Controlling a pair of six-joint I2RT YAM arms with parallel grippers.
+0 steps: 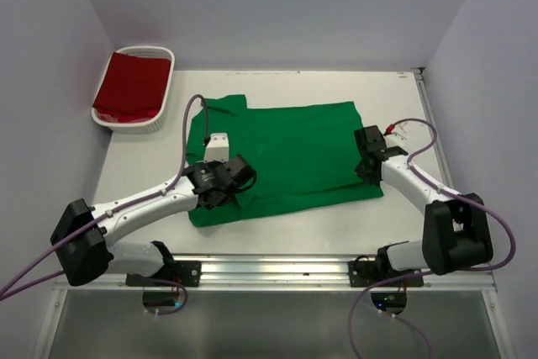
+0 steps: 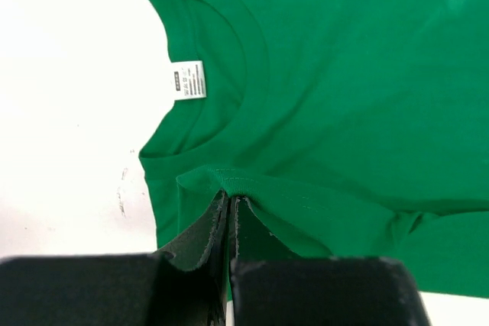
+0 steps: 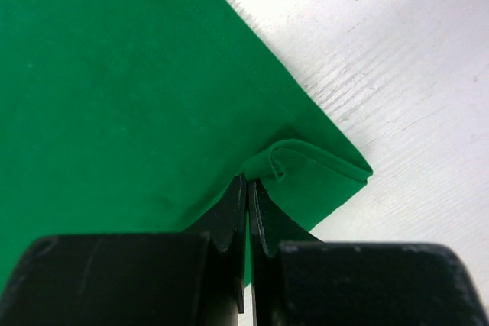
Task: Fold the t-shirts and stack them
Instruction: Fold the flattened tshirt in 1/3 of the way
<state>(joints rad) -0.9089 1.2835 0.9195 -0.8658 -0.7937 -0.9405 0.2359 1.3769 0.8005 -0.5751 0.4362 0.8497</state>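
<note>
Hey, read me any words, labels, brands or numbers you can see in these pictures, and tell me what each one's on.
White neck label on the green shirt: printed lines, too small and blurred to read.
Red shirt, basket: no text visible.

The green t-shirt [image 1: 294, 153] covers the middle of the surface [image 1: 290, 229], leaving bare lanes along its near edge before the mounting rail [image 1: 269, 268], along its far edge, and down either side. A small clutch of red and white wires [image 1: 402, 130] lies in the right lane, by the far corner. The white slatted basket [image 1: 126, 124], filled by the dark red t-shirt [image 1: 133, 83], blocks the far left corner. The left hand [image 1: 244, 184] and right hand [image 1: 368, 176] sit clamped on the green shirt's near-left fold and near-right corner, their arms slanting across both side lanes.
</note>
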